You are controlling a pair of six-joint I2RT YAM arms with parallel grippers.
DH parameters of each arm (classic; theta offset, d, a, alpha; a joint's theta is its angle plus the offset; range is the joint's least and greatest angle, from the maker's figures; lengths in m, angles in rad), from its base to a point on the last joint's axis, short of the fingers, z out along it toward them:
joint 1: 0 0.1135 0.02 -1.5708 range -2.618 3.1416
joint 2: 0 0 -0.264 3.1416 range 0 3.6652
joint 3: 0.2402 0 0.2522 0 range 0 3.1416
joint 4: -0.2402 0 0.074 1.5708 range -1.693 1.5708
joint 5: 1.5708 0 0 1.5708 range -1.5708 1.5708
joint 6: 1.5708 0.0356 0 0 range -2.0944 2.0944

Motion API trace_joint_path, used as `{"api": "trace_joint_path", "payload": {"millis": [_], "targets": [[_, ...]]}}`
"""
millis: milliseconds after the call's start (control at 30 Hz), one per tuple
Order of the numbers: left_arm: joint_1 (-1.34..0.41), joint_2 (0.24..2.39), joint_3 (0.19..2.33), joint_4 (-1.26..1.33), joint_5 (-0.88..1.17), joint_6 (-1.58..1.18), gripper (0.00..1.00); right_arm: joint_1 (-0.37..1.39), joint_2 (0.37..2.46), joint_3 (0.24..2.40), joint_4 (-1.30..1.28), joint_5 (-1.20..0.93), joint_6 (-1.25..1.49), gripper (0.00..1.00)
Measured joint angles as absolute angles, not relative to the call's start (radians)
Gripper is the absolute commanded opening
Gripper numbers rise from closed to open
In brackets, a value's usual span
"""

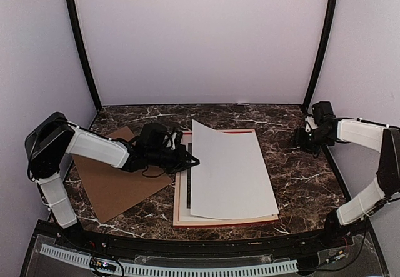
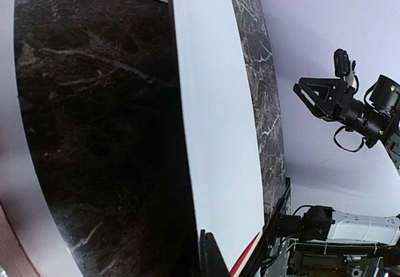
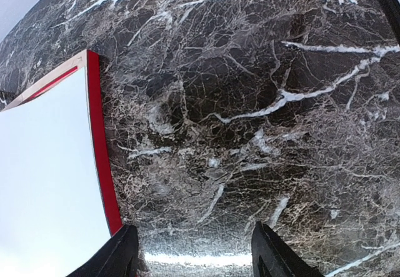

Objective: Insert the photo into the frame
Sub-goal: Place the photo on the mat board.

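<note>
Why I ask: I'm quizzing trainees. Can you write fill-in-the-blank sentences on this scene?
1. The photo lies over the frame with its ___ back up.
2. The left gripper is ___ on the photo's edge.
3. The right gripper stands ___ above the table.
Missing words: white; shut; open.

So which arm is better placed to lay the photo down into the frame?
Left. The left hand is shut on the photo at its raised edge, over the frame. The right hand hangs open above the table, off to the right.
</note>
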State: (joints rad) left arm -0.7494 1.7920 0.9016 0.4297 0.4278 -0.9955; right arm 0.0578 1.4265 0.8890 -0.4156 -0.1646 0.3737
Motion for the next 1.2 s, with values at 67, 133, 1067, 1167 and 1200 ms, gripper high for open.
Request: {"api": "trace_joint_path", "payload": {"millis": [67,133,1067,1167,1200], "targets": [[-0.749,1.792,0.892,0.427,0.409,-0.994,0.00,0.058,1.433,0.880,-0.411,-0.170,0.373,0.63],[-0.749,1.790,0.883,0.419,0.394,-0.987,0.00,0.058,1.443,0.872,-0.402,-0.181,0.373,0.63],[-0.743,1.747,0.913,0.259,0.315,-0.847,0.00,0.130,1.491,0.845,-0.374,-0.153,0.348,0.76],[-0.743,1.754,0.934,0.252,0.329,-0.838,0.00,0.133,1.496,0.845,-0.374,-0.152,0.348,0.77],[-0.743,1.758,0.941,0.250,0.333,-0.833,0.00,0.135,1.496,0.845,-0.374,-0.152,0.348,0.78]]}}
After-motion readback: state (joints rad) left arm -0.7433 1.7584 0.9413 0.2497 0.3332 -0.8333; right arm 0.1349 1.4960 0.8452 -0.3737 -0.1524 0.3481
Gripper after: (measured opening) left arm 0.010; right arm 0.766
